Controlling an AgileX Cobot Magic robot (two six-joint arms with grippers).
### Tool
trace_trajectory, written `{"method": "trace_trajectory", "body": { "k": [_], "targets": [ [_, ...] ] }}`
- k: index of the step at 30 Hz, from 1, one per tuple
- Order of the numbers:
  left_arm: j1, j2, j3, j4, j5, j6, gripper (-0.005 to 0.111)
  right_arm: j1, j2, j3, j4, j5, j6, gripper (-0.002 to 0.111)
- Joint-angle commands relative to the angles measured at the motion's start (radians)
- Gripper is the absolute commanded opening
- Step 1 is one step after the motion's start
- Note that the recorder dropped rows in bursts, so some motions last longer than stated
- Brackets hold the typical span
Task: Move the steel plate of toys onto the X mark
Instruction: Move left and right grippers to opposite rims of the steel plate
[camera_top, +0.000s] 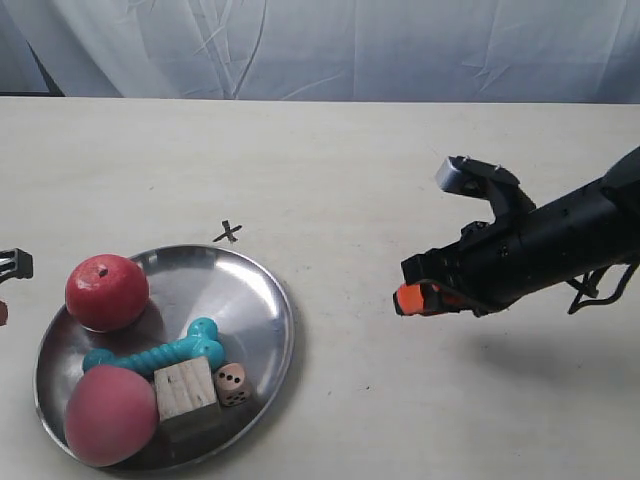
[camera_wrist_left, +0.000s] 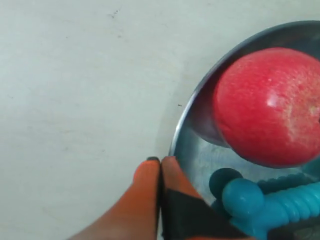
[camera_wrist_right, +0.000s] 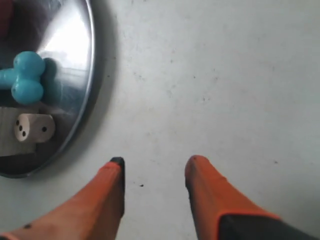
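Plate (camera_top: 258, 300) w/ toys (camera_top: 160, 352) is set on table (camera_top: 400, 180), X mark (camera_top: 228, 233) just beside its rim. Rim is pinched by left gripper (camera_wrist_left: 160, 167), jaws closed; right gripper (camera_wrist_right: 155, 167) is held wide apart nearby.

Steel plate (camera_top: 250, 300) — glossy, mirror-smooth metal; cube (camera_top: 185, 392) — rough pale wood; table (camera_top: 400, 180) matt.

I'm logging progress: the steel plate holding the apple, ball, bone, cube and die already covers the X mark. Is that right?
Not quite. The steel plate does not cover the X mark. The exterior view shows the X uncovered on the table, just outside the plate's rim. The rest holds: all five toys lie in the plate.
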Motion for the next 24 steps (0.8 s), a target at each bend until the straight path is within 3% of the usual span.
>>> {"method": "trace_trajectory", "body": {
  "k": [1,6,13,24],
  "targets": [
    [0.003,0.092,0.002,-0.012,-0.018,-0.005,0.001,0.004,0.057,-0.006,0.039,-0.015,-0.019,0.042],
    [0.003,0.196,0.002,-0.087,-0.011,-0.005,0.018,0.004,0.065,-0.006,0.043,0.004,-0.021,0.042],
    [0.003,0.212,0.002,-0.101,-0.007,-0.005,0.044,0.004,0.065,-0.006,0.043,0.023,-0.031,0.042],
    [0.003,0.222,0.002,-0.162,-0.097,0.047,0.045,0.004,0.124,-0.006,0.159,-0.004,-0.136,0.042]
  ]
}}
